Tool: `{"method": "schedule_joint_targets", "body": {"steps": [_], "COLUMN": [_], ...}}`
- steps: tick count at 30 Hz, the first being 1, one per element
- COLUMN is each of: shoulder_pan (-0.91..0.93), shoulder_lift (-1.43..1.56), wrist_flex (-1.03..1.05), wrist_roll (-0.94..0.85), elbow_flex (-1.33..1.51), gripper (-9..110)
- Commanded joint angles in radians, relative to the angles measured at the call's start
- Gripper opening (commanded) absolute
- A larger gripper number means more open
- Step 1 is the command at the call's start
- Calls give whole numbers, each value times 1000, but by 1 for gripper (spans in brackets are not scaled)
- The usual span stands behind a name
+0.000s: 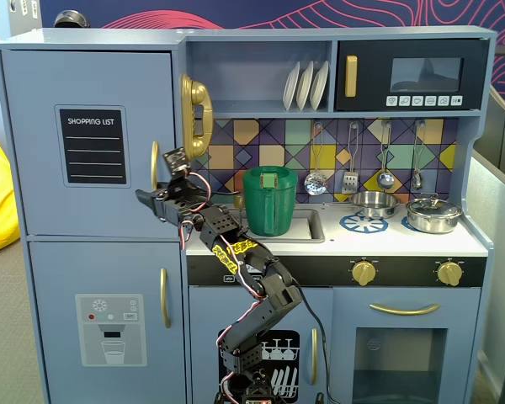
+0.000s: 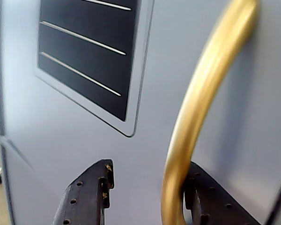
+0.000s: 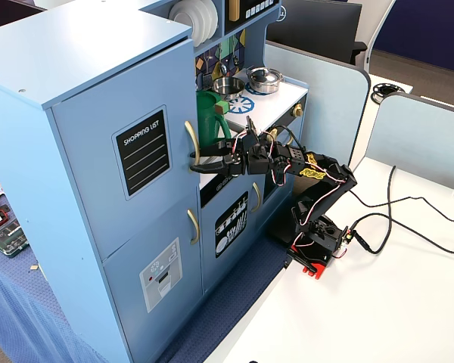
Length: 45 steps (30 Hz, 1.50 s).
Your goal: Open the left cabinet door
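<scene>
The left cabinet door [image 1: 84, 93] is blue-grey with a black "SHOPPING LIST" panel [image 1: 93, 145] and a vertical gold bar handle [image 1: 155, 164]. It looks closed in both fixed views [image 3: 98, 159]. My gripper [image 1: 148, 200] is open at the lower part of the handle [image 3: 191, 144]. In the wrist view the gold handle [image 2: 196, 103] runs between the two black fingers, close against the right finger [image 2: 210, 197] and apart from the left finger [image 2: 91, 192]. My gripper [image 2: 150, 166] faces the door surface, with the panel [image 2: 93, 51] at upper left.
Below is the door with the grey dispenser panel [image 1: 109, 328] and its own gold handle [image 1: 164, 297]. A gold toy phone [image 1: 195, 118] hangs above my gripper, and a green pitcher [image 1: 269, 200] stands right of the arm. Cables [image 3: 393, 219] lie on the white table by the arm's base.
</scene>
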Motion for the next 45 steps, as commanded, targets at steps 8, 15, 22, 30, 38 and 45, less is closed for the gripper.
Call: {"method": "schedule_joint_targets", "body": {"steps": [8,15,22,30,38,45], "shoulder_pan": [-107,-84,95,353,308,130], "shoulder_lift": [160,301,446,413,230,206], "wrist_flex": [86,181,356,483,357,291], "wrist_roll": [-106,-104,-25,64,15,-48], "elbow_flex": [-3,49,75,55,-25,-15], "gripper": [8,8,8,7,6,4]}}
